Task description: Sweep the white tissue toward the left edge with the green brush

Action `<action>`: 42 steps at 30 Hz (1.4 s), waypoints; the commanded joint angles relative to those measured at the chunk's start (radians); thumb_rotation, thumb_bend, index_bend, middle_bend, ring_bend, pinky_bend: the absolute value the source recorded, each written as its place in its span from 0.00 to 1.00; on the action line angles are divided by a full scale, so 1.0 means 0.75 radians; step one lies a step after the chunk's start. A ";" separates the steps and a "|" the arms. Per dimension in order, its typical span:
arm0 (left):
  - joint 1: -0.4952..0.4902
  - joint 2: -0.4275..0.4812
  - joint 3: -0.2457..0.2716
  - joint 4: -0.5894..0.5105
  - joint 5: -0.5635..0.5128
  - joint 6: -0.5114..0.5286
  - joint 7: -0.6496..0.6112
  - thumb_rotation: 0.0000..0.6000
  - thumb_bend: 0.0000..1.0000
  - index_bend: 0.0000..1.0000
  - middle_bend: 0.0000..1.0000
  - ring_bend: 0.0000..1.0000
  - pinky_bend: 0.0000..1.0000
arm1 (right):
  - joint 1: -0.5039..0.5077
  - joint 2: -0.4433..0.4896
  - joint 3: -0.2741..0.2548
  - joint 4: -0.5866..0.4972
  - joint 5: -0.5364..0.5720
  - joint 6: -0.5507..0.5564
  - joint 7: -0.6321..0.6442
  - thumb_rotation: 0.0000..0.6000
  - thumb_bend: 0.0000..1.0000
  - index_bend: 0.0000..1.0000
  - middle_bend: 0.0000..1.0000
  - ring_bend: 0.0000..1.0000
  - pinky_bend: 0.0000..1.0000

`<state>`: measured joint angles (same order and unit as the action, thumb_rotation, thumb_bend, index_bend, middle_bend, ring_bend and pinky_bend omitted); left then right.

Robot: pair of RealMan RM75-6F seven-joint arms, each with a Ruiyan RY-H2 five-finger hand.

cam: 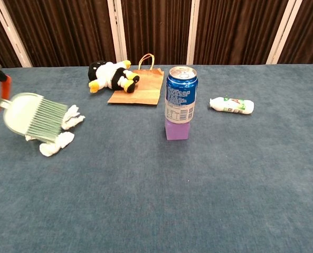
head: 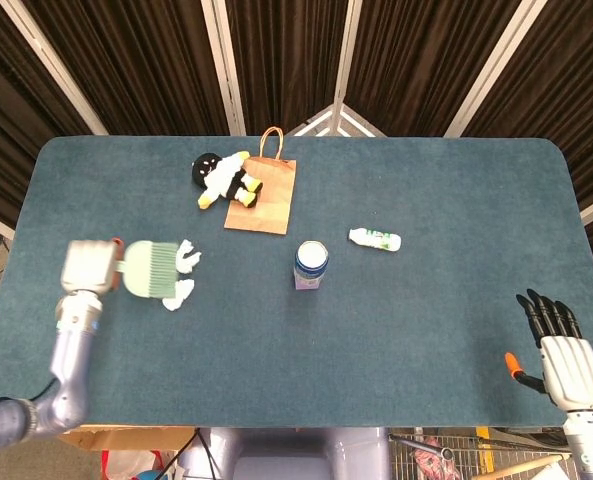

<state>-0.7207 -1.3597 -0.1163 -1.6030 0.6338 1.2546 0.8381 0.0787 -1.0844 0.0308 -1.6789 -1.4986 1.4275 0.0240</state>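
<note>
The left hand [head: 88,267] grips the green brush [head: 152,269] by its handle at about 9 o'clock on the tabletop [head: 426,200], its fingers wrapped around the pale green grip; in the chest view only the edge of that hand shows at the left border, blurred. The brush head points toward 3 o'clock with its bristles [cam: 46,119] against the white tissue [head: 182,275]. The tissue lies in crumpled pieces just at the 3 o'clock side of the brush, one piece at the bristle tips and another slightly nearer the front edge, both on the left part of the tabletop, apart from its left edge. The right hand [head: 564,352] hangs at about 4 o'clock, off the front corner, its dark fingers spread and holding nothing. At 12 o'clock from the tissue, a stuffed toy [head: 222,178] lies on the edge of a brown paper bag [head: 261,198]. Toward the centre a blue can [cam: 180,95] stands upright on a small purple block [cam: 178,129], and a small white bottle [head: 375,238] lies on its side at the can's 2 o'clock.
</note>
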 commanded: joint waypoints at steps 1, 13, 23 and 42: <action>0.042 0.087 -0.028 0.035 0.014 -0.009 -0.088 1.00 0.74 0.80 1.00 1.00 1.00 | 0.000 0.000 0.001 -0.002 0.000 0.001 -0.005 1.00 0.36 0.00 0.00 0.00 0.04; 0.072 0.125 -0.072 -0.147 0.236 -0.010 -0.289 1.00 0.74 0.80 1.00 1.00 1.00 | 0.014 -0.015 0.006 -0.001 -0.005 -0.012 -0.025 1.00 0.36 0.00 0.00 0.00 0.04; 0.002 -0.180 -0.030 -0.098 0.155 0.005 -0.080 1.00 0.74 0.80 1.00 1.00 1.00 | 0.021 -0.015 0.003 -0.005 -0.007 -0.026 -0.015 1.00 0.36 0.00 0.00 0.00 0.04; 0.075 -0.065 -0.050 0.130 0.019 -0.041 -0.124 1.00 0.74 0.80 1.00 1.00 1.00 | 0.013 0.000 -0.002 -0.028 0.013 -0.034 0.022 1.00 0.36 0.00 0.00 0.00 0.04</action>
<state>-0.6768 -1.4310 -0.1493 -1.5188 0.6351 1.2276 0.7685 0.0882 -1.0842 0.0291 -1.7001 -1.4890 1.4022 0.0404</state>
